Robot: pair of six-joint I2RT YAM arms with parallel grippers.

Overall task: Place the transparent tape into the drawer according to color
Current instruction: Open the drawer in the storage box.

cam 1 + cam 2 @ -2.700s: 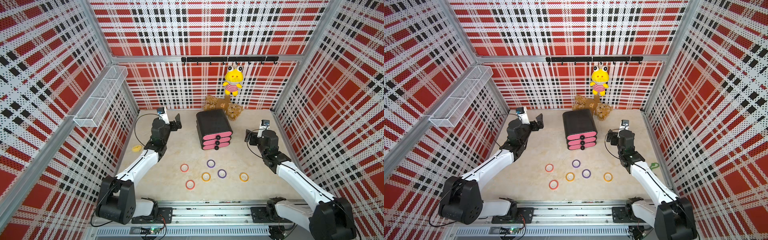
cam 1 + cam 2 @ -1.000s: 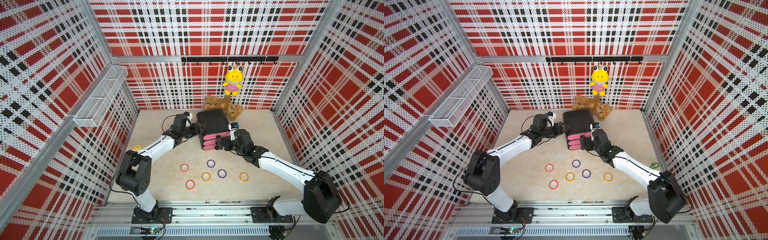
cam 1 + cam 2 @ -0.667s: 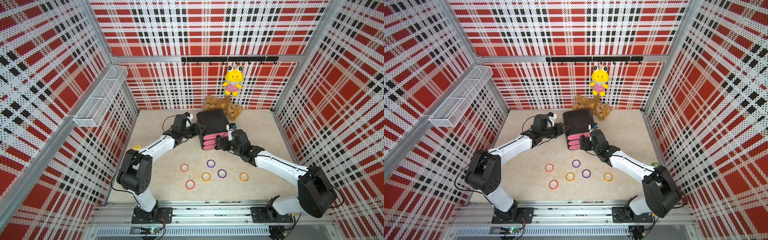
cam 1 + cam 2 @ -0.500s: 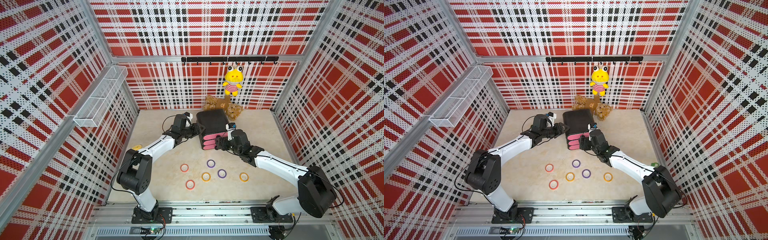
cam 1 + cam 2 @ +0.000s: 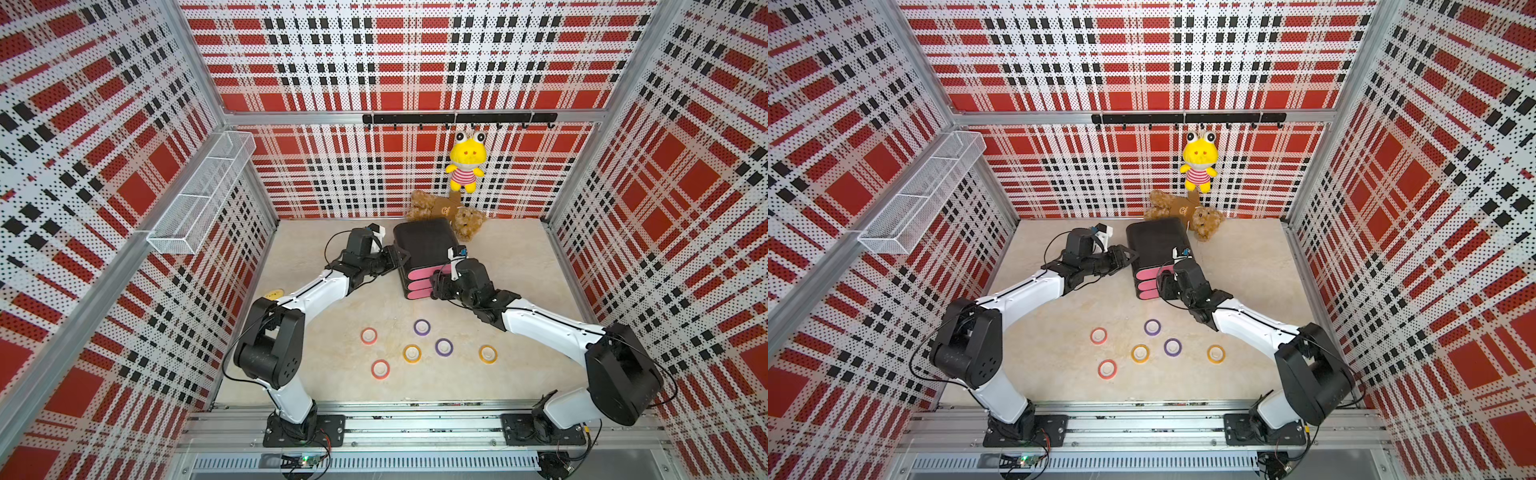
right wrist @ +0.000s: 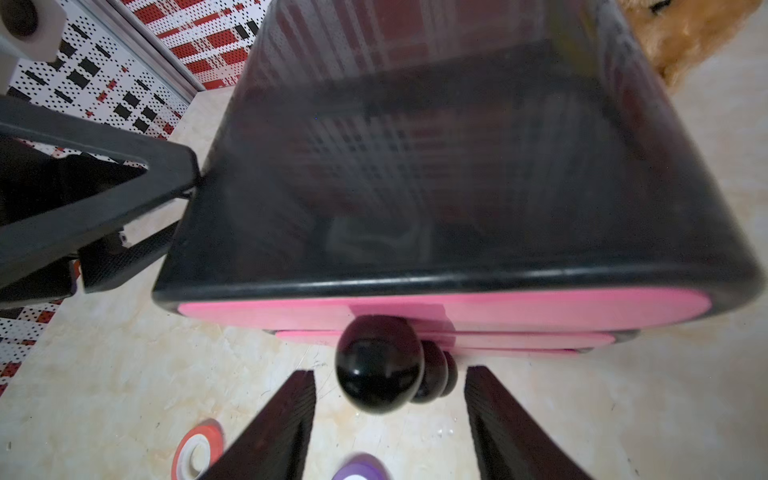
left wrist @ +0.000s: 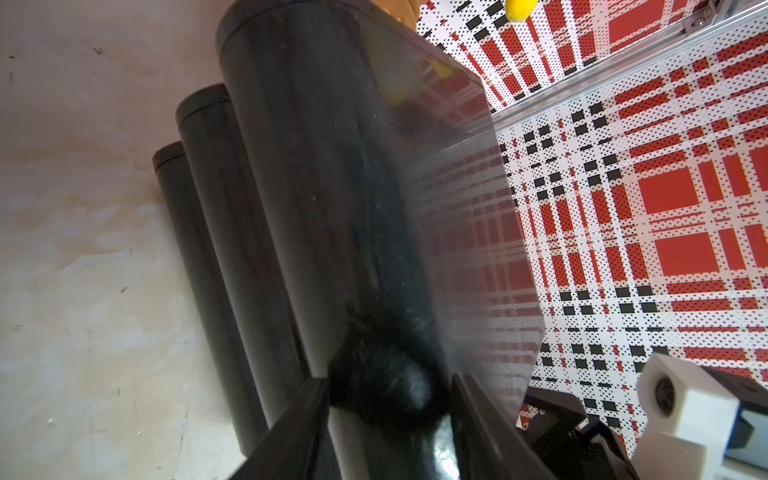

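The drawer cabinet (image 5: 424, 245) is black with three stacked pink fronts, all pushed in. My left gripper (image 5: 397, 257) is at its left side, its fingers pressed against the top tier's rounded edge (image 7: 365, 249), one on each side. My right gripper (image 6: 388, 386) faces the front. It is open and straddles the top drawer's black knob (image 6: 378, 365), with a gap on each side. Several tape rings lie on the floor in front: two red (image 5: 368, 336), two purple (image 5: 421, 327) and two yellow-orange (image 5: 412, 353). One red ring (image 6: 199, 451) shows below the right gripper.
Brown plush bears (image 5: 444, 214) lie against the cabinet's back. A yellow plush frog (image 5: 465, 162) hangs from a black hook rail (image 5: 457, 118). A wire basket (image 5: 199, 195) is fixed to the left wall, and a flat yellow toy (image 5: 273, 294) lies at that wall's foot.
Both arms have swung in from the sides to the cabinet. Over the last second both sets of jaws narrowed, the left onto the cabinet's edge, the right around the top knob.
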